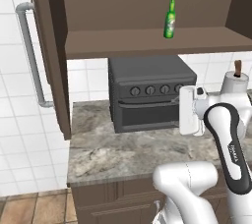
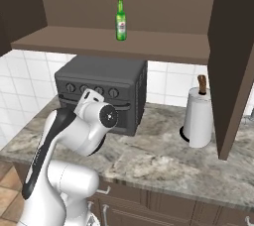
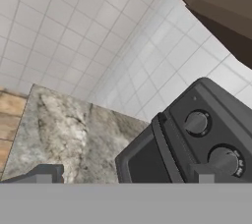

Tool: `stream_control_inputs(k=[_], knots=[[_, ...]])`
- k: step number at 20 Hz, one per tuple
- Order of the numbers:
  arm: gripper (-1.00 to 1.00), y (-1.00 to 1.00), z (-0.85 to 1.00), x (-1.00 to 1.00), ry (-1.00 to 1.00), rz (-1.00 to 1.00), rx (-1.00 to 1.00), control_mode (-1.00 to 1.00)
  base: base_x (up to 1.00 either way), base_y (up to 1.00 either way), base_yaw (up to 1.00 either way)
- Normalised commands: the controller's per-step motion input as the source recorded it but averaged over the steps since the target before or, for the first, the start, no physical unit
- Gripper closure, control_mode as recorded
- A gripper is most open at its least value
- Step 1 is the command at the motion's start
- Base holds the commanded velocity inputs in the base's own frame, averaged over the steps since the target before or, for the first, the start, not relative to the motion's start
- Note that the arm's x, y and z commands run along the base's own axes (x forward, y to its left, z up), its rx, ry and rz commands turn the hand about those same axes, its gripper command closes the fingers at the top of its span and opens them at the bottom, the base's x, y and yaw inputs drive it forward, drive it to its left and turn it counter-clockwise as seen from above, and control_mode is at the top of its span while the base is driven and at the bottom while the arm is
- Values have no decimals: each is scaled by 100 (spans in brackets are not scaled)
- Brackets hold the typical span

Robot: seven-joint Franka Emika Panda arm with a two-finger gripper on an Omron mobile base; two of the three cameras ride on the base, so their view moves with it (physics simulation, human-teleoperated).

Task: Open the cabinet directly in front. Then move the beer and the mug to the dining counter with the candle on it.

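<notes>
With its two doors swung wide, the cabinet (image 1: 147,41) stands open above the stone counter (image 1: 128,154), so the first step looks done and the fetching of the beer (image 1: 170,17) appears to be the step in hand; the green bottle stands upright and alone on the bare shelf, toward the right as the left base camera has it, well above the arm. No mug or candle can be made out on the shelf or counter. The gripper (image 3: 123,176) hangs low over the counter, its jaws spread about as wide as they go and holding nothing, its two dark tips framing the front corner of the toaster oven (image 2: 101,93); by this reading the next move calls for a long lift and a turn of the hand toward the bottle's body, then a carry to the dining counter elsewhere. That oven sits directly under the shelf and could crowd the climb; a paper towel roll (image 2: 198,116) stands to its right beside the open right-hand door (image 2: 233,61); a long silver handle (image 1: 30,53) marks the left door.
</notes>
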Motion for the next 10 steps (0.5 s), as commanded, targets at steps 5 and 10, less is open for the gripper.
stream_control_inputs(k=[5,10], knots=[[-100,0,0,0,0,0,0,100,8,0,0],[-100,0,0,0,0,0,0,-100,0,0,0]])
